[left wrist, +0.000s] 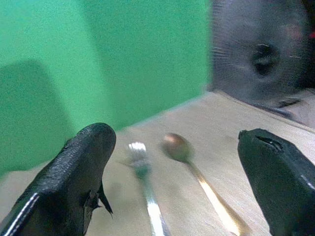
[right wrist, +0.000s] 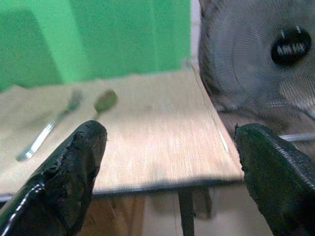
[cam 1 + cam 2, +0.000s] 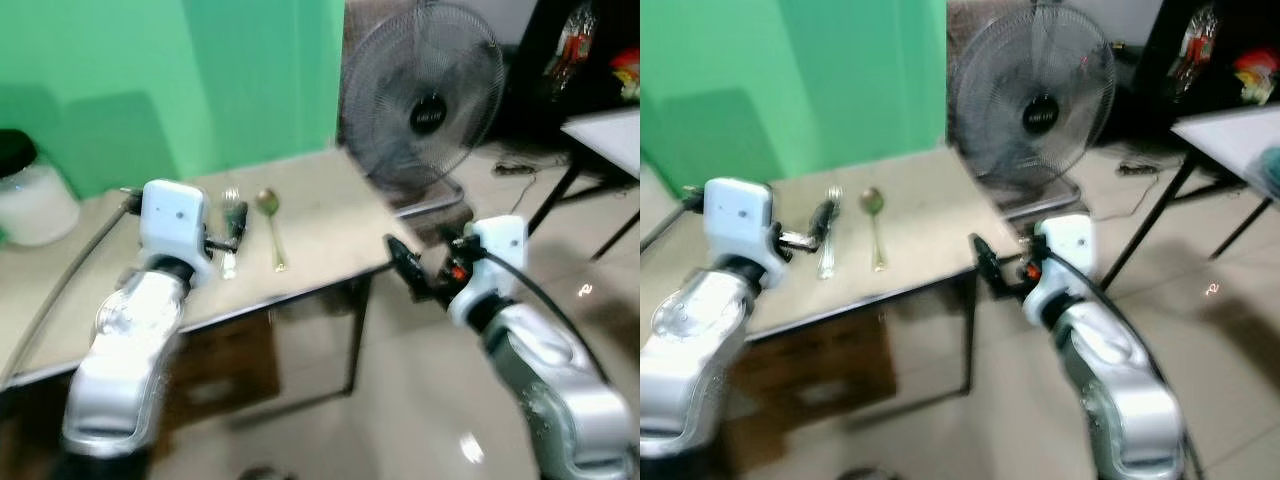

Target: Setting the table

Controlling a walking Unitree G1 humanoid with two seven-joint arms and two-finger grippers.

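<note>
Left gripper spread wide, holding nothing, poised over the tabletop just short of the fork; from its wrist camera the fork and spoon both lie between the two fingers. Right gripper likewise spread and empty, hanging off the table's right front corner, over bare floor, fingers pointed back toward the table edge. Fork and spoon lie side by side near the tabletop's middle, handles toward the front edge, spoon to the right, a narrow gap between them. Open wood runs from the spoon to the right edge. A standing fan sits close past the right back corner. White jar with a black lid at the tabletop's far left. Green wall behind.
</note>
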